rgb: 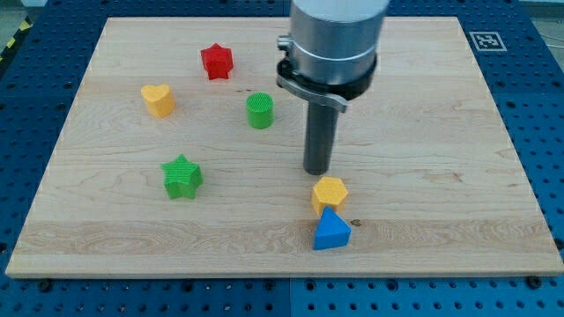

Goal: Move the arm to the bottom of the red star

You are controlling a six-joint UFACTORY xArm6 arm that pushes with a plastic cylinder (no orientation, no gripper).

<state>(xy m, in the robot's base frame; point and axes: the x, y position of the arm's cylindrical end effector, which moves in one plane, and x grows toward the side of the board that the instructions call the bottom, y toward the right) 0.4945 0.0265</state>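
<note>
The red star [216,62] lies near the view's top, left of centre, on the wooden board [106,229]. My tip [317,171] is at the board's middle, well to the right of and below the red star. It stands just above the yellow hexagon [330,194] and right of the green cylinder [260,111]. It touches no block.
A yellow heart [159,99] lies at the left. A green star [182,176] lies at the lower left. A blue triangle [331,231] sits right below the yellow hexagon. A fiducial tag [486,40] marks the board's top right corner.
</note>
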